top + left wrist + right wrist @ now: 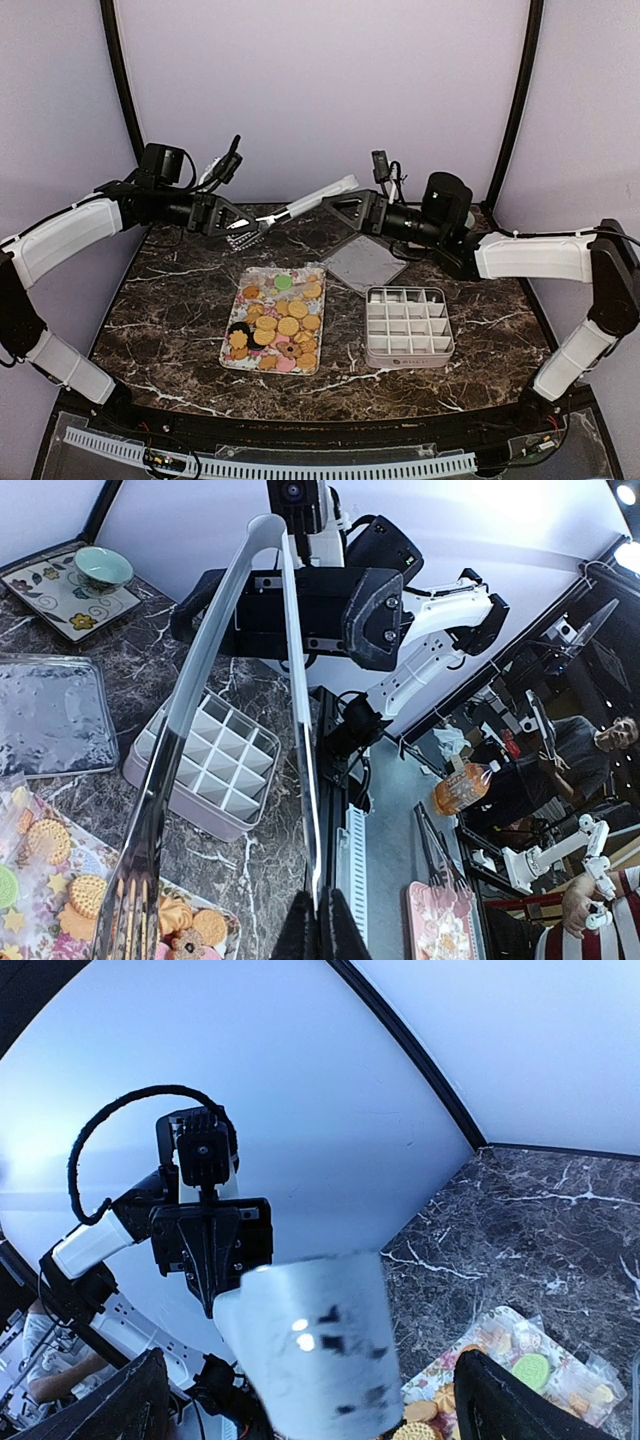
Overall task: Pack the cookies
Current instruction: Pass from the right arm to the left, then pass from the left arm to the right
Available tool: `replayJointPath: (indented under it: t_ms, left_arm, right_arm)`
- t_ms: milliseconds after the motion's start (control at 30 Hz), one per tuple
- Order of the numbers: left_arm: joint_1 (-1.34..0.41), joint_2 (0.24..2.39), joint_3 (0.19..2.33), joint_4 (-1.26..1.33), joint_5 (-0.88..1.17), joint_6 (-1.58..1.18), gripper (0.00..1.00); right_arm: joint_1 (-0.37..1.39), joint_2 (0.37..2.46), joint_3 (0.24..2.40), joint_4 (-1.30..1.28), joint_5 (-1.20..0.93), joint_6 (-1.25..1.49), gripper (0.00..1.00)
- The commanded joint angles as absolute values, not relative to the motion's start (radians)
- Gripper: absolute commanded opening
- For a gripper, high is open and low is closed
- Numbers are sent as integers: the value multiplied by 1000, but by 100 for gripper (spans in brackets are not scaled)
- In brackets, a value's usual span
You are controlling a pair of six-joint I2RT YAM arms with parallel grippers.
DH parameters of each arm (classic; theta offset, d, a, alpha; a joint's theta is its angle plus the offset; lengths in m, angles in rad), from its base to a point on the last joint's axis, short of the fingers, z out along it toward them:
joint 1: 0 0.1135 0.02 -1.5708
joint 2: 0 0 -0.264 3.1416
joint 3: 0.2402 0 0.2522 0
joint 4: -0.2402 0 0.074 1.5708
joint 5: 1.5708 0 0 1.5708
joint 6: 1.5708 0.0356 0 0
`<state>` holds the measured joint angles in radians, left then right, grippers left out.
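The cookies lie heaped on a flowered tray at the table's middle, and show in the left wrist view and the right wrist view. My left gripper hangs behind the tray, shut on metal tongs. Their toothed tips point down at the tray's far end, and their looped handle reaches right. My right gripper stands open around that handle end, with its fingers well apart from it.
A white box with a grid of compartments stands right of the tray. Its grey lid lies flat behind it. A patterned plate with a small bowl sits farther off.
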<state>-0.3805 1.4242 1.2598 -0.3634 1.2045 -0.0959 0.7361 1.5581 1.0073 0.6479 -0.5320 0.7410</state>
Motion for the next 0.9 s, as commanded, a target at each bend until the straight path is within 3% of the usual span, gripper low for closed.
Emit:
replayJointPath:
  t_ms: [0, 167, 433, 867]
  left_arm:
    - [-382, 1381, 1246, -296, 1298, -144, 0]
    - [-382, 1378, 1247, -287, 1321, -155, 0]
    - [-381, 1381, 1250, -309, 1321, -129, 0]
    - [-378, 1364, 1253, -445, 1282, 34, 0]
  right_arm:
    - [770, 1630, 1042, 833, -536, 823, 100]
    - [790, 1701, 1067, 966, -523, 907, 99]
    - [795, 1795, 1087, 1220, -588, 1075, 82]
    - [778, 1775, 1110, 1143, -701, 1063, 71]
